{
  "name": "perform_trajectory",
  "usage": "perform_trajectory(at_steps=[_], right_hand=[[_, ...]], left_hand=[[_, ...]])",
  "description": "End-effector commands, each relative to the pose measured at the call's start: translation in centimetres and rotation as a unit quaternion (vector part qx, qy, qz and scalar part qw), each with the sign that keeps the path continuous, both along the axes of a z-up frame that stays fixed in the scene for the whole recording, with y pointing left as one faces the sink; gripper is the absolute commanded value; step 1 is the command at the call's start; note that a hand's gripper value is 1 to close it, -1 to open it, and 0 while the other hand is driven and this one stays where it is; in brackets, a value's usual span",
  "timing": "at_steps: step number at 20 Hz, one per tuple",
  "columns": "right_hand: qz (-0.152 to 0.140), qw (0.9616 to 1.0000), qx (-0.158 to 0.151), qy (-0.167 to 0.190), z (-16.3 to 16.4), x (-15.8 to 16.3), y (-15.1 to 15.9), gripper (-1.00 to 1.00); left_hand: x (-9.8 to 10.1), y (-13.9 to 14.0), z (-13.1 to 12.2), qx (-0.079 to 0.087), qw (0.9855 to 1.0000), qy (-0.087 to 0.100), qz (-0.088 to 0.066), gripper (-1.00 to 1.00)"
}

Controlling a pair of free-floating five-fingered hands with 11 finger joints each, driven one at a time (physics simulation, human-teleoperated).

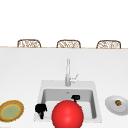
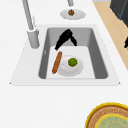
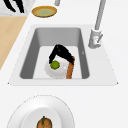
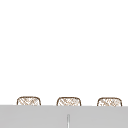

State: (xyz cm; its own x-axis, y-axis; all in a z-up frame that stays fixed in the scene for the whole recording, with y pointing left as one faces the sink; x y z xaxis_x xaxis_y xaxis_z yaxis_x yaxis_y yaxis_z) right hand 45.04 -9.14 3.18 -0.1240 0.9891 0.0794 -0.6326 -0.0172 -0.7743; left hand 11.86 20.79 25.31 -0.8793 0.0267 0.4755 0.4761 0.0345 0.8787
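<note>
- Front view: the right hand (image 1: 75, 97) is down in the sink (image 1: 42, 86), just past a big red ball (image 1: 67, 114) that hides the basin floor from this camera.
- Left side view: that right hand (image 2: 65, 38) hangs over the far part of the basin, its fingers (image 2: 59, 45) straight and pointing down toward a sausage (image 2: 57, 62); the tips end just short of the sausage's far end, and I cannot tell whether they touch.
- The sausage lies on the basin floor, leaning against the faucet-side rim of a white plate (image 2: 71, 71).
- A green lime (image 2: 72, 62) sits on that plate, beside the sausage.
- Right side view: the hand (image 3: 60, 53) covers the far edge of the plate (image 3: 56, 72), with the lime (image 3: 55, 65) under its palm side and the sausage (image 3: 70, 69) by its fingers.
- The left hand (image 1: 41, 109) floats at the sink's near left corner, fingers extended, holding nothing.
- On the bench: a yellow plate (image 1: 11, 110) at left, a white plate with a brown bit of food (image 1: 118, 102) at right.
- The faucet (image 1: 68, 73) stands behind the basin.
</note>
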Motion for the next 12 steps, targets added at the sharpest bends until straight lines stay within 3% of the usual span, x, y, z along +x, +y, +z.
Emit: perform_trajectory(at_steps=[1,7,12], right_hand=[[-0.027,0.9995,0.011,0.010,-2.9,1.2,0.1,-1.00],[-0.022,0.9995,-0.003,-0.021,-6.6,3.8,0.7,-1.00],[-0.044,0.9987,-0.008,-0.027,-9.5,4.4,1.0,-1.00]], left_hand=[[0.0,0.0,0.0,0.000,1.0000,0.000,0.000,0.00],[0.0,0.0,0.0,0.000,1.0000,0.000,0.000,0.00],[0.0,0.0,0.0,0.000,1.0000,0.000,0.000,0.00]])
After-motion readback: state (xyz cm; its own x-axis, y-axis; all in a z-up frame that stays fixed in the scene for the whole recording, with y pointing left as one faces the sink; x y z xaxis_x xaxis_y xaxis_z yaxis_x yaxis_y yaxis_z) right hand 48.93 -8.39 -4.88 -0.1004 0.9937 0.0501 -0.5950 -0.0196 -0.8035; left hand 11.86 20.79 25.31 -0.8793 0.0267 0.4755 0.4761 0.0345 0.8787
